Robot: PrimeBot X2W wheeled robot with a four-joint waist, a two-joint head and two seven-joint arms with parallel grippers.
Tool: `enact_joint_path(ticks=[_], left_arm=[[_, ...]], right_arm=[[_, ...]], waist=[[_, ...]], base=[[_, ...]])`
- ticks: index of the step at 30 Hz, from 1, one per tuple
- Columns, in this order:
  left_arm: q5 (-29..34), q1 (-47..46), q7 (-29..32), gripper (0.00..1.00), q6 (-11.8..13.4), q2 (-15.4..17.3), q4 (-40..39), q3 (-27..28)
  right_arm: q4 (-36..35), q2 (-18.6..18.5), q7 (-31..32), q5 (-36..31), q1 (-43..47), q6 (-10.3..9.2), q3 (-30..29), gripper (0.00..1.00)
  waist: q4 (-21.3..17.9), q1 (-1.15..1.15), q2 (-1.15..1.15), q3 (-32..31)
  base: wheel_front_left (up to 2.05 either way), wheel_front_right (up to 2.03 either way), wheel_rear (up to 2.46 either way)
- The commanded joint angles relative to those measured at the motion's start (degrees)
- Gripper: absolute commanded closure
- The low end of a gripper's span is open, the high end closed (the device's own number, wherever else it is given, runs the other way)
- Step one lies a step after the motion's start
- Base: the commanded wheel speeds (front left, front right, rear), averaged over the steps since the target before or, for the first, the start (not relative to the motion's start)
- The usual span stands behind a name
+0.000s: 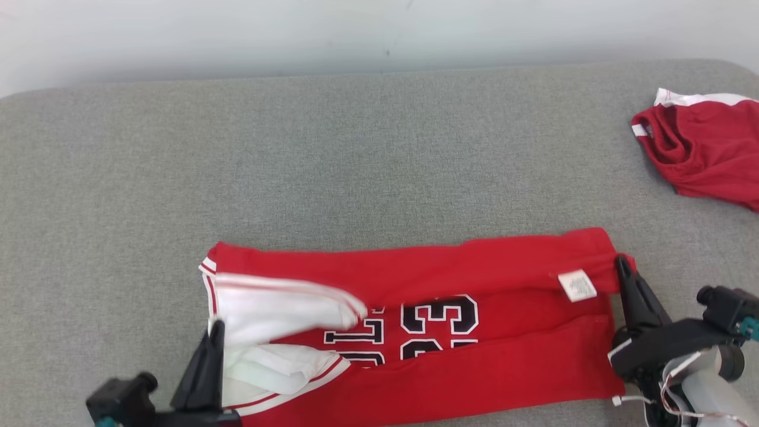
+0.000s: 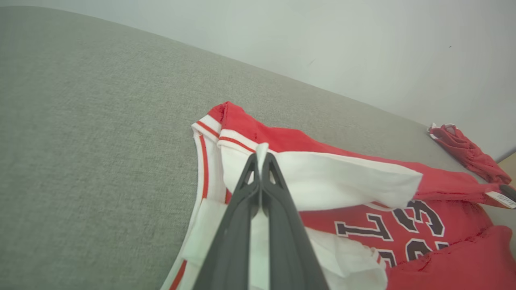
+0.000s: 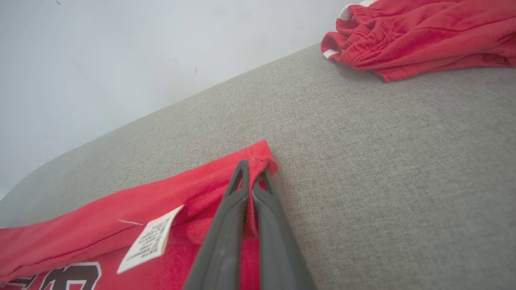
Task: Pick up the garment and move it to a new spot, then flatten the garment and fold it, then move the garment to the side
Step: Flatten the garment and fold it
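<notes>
The garment point(image 1: 450, 273) is a red jersey with white trim and black numbers, lying lengthwise on the grey surface with its long edges folded inward. My left gripper point(image 1: 214, 330) is shut on the white fabric at the jersey's left end; in the left wrist view white cloth point(image 2: 260, 159) is pinched between the fingertips. At the right end, my right gripper point(image 1: 621, 262) is shut on the red hem corner point(image 3: 264, 163), beside a white care label point(image 3: 150, 239). The garment point(image 2: 443, 257) spreads rightward in the left wrist view.
A second red garment point(image 1: 705, 148) with white trim lies crumpled at the far right of the grey padded surface point(image 1: 296, 166). A pale wall point(image 1: 356, 29) runs behind the surface's far edge. Bare grey fabric stretches left and behind the jersey.
</notes>
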Motion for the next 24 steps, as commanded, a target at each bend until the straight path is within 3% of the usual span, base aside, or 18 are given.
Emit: enact_joint_path(ticks=[1, 7, 8, 9, 10, 11, 19, 24], left_arm=[[0.91, 1.75, -0.14, 1.00, -0.38, -0.67, 0.87, 0.45], [3.89, 3.83, -0.15, 1.00, -1.65, -2.59, 5.79, 1.78], [4.58, 3.53, -0.16, 0.84, -1.82, -2.64, 6.37, 1.74], [4.58, 3.53, -0.16, 0.84, -1.82, -2.64, 6.37, 1.74], [5.01, 3.29, -0.16, 0.60, -1.92, -3.15, 6.89, 2.06], [5.49, 3.24, -0.15, 0.00, -2.07, -3.60, 7.29, 2.39], [15.65, 5.23, -0.15, 0.00, -1.11, -7.77, 2.59, 10.12], [24.10, 7.59, -0.15, 0.00, -1.01, -12.15, -1.91, 16.85]], right_arm=[[-0.47, -0.22, -0.03, 0.47, 1.48, -0.16, -0.21, 1.00], [-0.62, -0.28, 0.41, 0.56, 4.80, -0.16, 1.12, 1.00], [-0.38, -0.42, 0.42, 0.06, 4.92, -0.16, 1.21, 0.75], [-0.38, -0.42, 0.42, 0.06, 4.92, -0.16, 1.21, 0.75], [-0.31, -0.50, 0.37, -0.43, 5.07, -0.16, 1.23, 0.20], [-0.58, -0.29, 0.29, -0.54, 5.24, -0.16, 1.19, 0.00], [-4.26, -0.11, -0.06, -2.32, 7.20, -0.16, -1.89, 0.00], [-0.85, 0.96, 1.27, -4.53, 6.48, -0.16, -2.80, 0.00]], waist=[[0.04, 0.01, 0.01, -0.43], [0.34, 0.01, 0.01, -1.62], [0.39, 0.01, 0.01, -1.79], [0.39, 0.01, 0.01, -1.79], [0.47, 0.01, 0.01, -2.06], [0.54, 0.01, 0.01, -2.25], [1.01, 0.01, 0.01, -3.49], [1.43, 0.01, 0.01, -4.10]], base=[[0.00, 0.00, 0.00], [0.00, 0.00, 0.00], [0.00, 0.00, 0.00], [0.00, 0.00, 0.00], [0.00, 0.00, 0.00], [0.00, 0.00, 0.00], [0.00, 0.00, 0.00], [0.00, 0.00, 0.00]])
